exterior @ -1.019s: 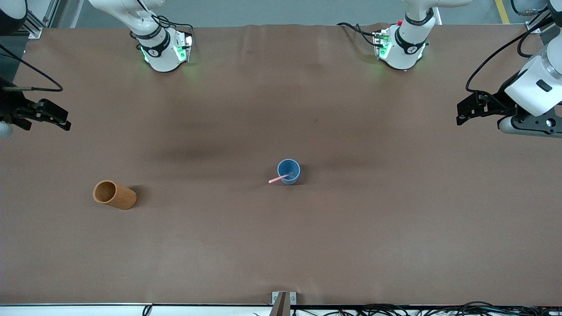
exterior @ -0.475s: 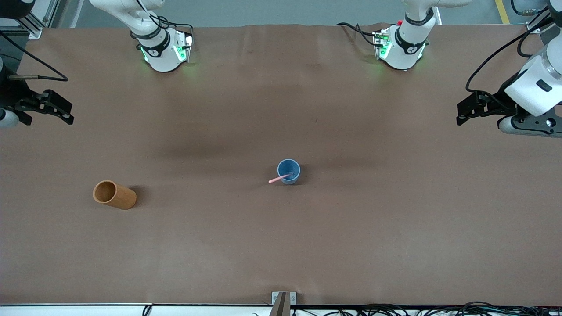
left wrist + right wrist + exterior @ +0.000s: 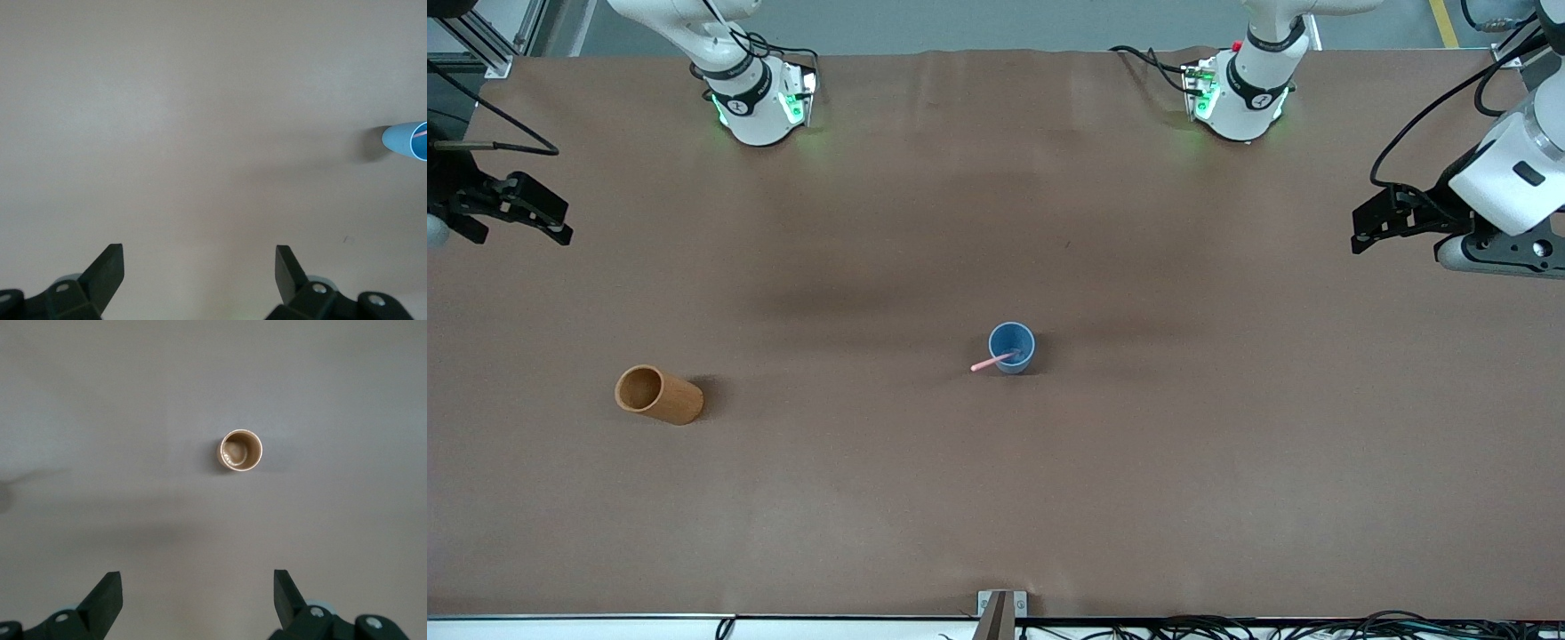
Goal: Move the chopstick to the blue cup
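Note:
The blue cup (image 3: pixel 1020 360) stands upright near the middle of the table. The pink chopstick (image 3: pixel 987 363) rests in it, leaning over the rim toward the right arm's end. The left wrist view catches the blue cup (image 3: pixel 403 139) at its edge, with a sliver of the chopstick (image 3: pixel 420 133) inside. My left gripper (image 3: pixel 1359 229) hangs open over the left arm's end of the table, nothing between its fingers (image 3: pixel 199 252). My right gripper (image 3: pixel 562 222) hangs open and empty over the right arm's end (image 3: pixel 197 577).
An orange-brown wooden cup (image 3: pixel 660 396) stands upright toward the right arm's end, nearer to the front camera than the blue cup; the right wrist view looks down into this wooden cup (image 3: pixel 240 450). Brown cloth (image 3: pixel 1138 489) covers the table.
The right gripper has drifted a little toward the robots' bases, still open. The left arm, both cups and the chopstick have not moved.

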Tool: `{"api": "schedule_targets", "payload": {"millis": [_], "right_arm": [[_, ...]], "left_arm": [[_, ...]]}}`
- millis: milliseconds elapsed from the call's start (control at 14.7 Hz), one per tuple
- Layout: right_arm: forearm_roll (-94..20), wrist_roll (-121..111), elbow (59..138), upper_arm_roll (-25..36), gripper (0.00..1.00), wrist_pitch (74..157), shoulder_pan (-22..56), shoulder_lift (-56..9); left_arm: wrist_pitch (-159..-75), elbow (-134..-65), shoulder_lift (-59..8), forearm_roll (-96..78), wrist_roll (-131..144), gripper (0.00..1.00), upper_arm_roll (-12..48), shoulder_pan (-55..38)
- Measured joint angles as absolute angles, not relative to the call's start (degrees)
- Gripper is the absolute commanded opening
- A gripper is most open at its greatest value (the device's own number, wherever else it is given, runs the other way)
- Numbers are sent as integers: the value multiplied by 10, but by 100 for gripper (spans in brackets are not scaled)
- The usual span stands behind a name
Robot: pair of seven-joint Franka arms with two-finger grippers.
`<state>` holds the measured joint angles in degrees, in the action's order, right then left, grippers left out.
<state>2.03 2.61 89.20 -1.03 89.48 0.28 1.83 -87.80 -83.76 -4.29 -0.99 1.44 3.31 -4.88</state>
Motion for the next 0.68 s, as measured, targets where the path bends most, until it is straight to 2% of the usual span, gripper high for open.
{"api": "schedule_targets", "payload": {"millis": [679], "right_arm": [[14, 39, 892, -10, 100, 887, 3, 16]], "left_arm": [[-878, -838, -43, -10, 14, 100, 33, -49]]}}
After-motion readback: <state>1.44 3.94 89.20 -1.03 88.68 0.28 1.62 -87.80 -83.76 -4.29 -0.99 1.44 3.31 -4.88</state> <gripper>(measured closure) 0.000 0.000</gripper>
